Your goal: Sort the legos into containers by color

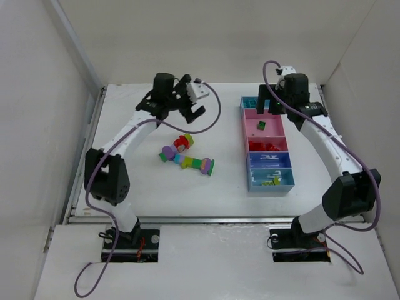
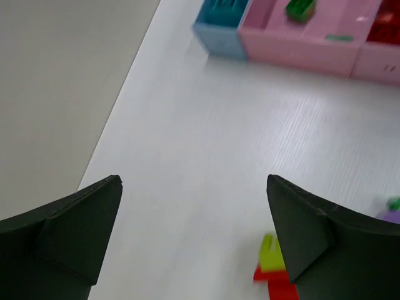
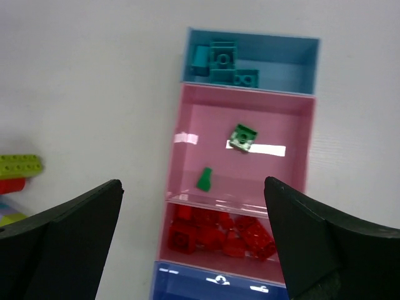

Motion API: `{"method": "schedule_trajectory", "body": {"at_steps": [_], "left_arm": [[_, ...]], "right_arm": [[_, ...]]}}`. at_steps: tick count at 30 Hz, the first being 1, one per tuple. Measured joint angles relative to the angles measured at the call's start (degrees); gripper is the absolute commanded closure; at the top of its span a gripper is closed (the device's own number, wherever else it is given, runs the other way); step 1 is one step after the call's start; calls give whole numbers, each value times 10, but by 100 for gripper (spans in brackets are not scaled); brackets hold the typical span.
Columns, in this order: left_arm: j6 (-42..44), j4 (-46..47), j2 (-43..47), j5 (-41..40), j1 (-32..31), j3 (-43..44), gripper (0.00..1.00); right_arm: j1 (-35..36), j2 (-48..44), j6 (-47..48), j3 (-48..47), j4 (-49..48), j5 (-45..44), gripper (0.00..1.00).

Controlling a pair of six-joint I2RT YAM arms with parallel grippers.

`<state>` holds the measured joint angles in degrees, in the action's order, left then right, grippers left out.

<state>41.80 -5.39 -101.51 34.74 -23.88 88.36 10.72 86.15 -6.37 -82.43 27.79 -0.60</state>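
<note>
Loose legos (image 1: 185, 154) in red, purple, green and yellow-green lie in a cluster mid-table. The containers (image 1: 245, 144) form one strip at the right. In the right wrist view its light blue bin (image 3: 300, 69) holds teal legos (image 3: 222, 62). One pink bin (image 3: 294, 125) holds two green legos (image 3: 242, 136), and the pink bin beside it holds red legos (image 3: 219, 234). My left gripper (image 1: 192, 112) (image 2: 194, 181) hangs open and empty above the table, just beyond the cluster, with a yellow-green lego (image 2: 270, 253) by its right finger. My right gripper (image 1: 269, 107) (image 3: 192, 184) is open and empty over the strip's far end.
White walls close in the table on the left, back and right. A darker blue bin (image 3: 212, 281) follows the red one. The last light blue bin (image 1: 286, 185) holds yellow-green legos (image 1: 270, 181). A raised ledge (image 1: 100, 112) runs along the table's left edge.
</note>
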Motion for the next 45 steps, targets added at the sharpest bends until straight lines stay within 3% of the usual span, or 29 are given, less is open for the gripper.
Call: {"method": "schedule_trajectory", "body": {"at_steps": [4, 8, 19, 26, 33, 39, 45], "left_arm": [[22, -38, 64, -56, 41, -79, 0], [33, -78, 37, -83, 45, -106, 0], [144, -215, -14, -52, 71, -106, 0], [195, -224, -42, -52, 109, -109, 13], [226, -242, -73, -31, 93, -105, 13], [248, -265, -72, -8, 89, -105, 6], [188, -252, -71, -7, 80, -105, 1]], "right_arm": [[38, 46, 1, -21, -13, 27, 0], [53, 94, 0, -47, -17, 52, 0], [54, 114, -5, -82, -16, 60, 0], [55, 114, -19, -82, -16, 55, 0], [66, 114, -29, -82, -14, 38, 0], [88, 114, -46, -73, -15, 23, 0], [101, 114, -61, -67, -16, 7, 0]]}}
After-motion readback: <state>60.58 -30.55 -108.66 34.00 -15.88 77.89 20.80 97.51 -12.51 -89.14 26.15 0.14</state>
